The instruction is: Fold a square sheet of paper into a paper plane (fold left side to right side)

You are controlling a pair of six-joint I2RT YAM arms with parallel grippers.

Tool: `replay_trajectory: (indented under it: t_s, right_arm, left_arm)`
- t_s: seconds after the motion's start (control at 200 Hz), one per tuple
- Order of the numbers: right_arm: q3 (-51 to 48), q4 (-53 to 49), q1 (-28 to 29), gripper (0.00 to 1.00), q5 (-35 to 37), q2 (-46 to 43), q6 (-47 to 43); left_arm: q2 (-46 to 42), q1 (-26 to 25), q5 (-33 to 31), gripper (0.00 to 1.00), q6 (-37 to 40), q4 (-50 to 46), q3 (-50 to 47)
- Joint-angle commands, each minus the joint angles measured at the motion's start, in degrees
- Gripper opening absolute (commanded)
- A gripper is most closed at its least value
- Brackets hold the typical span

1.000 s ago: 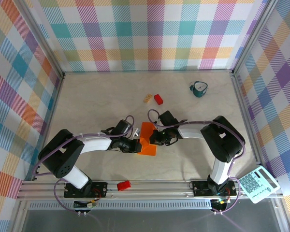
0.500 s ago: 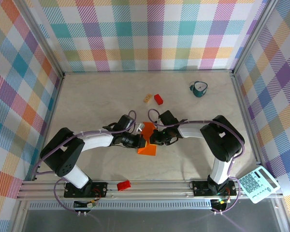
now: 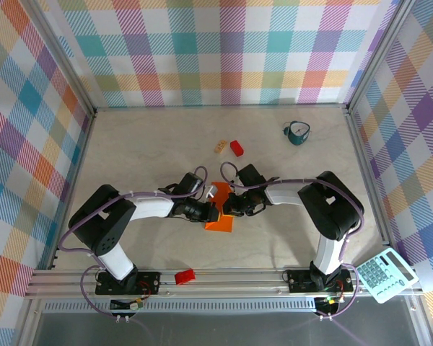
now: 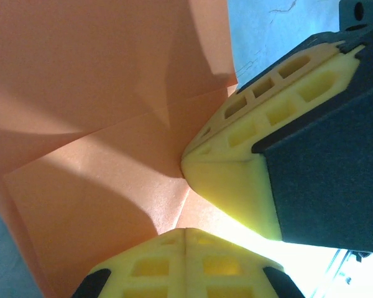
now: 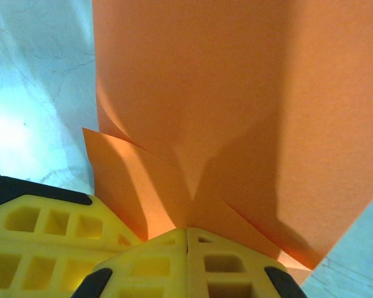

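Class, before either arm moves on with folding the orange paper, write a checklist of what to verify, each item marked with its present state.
1. Left gripper shut, tip on the orange paper: ok.
2. Right gripper shut, tip on paper: ok.
3. Paper pinched, not just pressed: cannot tell.
4. Room between the grippers: not ok, tips crowd together.
5. Red block and tan block clear of paper: ok.

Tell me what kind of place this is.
Probably a robot test cell: pastel plaid panel walls box in a pale marble-patterned table, with two black-and-white arms bolted to an aluminium rail.
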Motion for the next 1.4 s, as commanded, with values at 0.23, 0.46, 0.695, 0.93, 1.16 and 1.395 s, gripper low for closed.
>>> replay_trajectory:
  t_s: [0.23,0.46,0.695,0.93,1.16,1.395]
  right_arm:
    - [-0.2,-8.0,-0.8,0.00,4.8,4.7,-2.4]
    - [0.5,-9.7,-1.8,0.00,4.7,5.5,-3.9]
    - [0.5,-10.7,-2.8,0.00,4.7,5.7,-4.7]
    - [0.4,-11.1,-3.3,0.00,4.6,5.3,-5.0]
    - [0.5,-11.3,-3.3,0.00,4.5,5.5,-5.0]
    - [0.7,-11.4,-3.3,0.00,4.3,5.1,-5.2]
  left_arm:
    - [-0.5,-0.5,-0.7,0.00,1.1,-0.1,-3.6]
    - [-2.5,-0.5,-1.0,0.00,1.5,-0.8,-5.6]
    - [-4.6,-0.5,-0.6,0.00,1.8,-0.6,-8.1]
    - [-6.3,-0.5,-1.4,0.00,-0.1,2.0,-12.0]
    - [-7.9,-0.5,-2.2,0.00,-1.3,3.6,-14.9]
    - [-10.1,-0.5,-3.1,0.00,-2.2,4.1,-17.2]
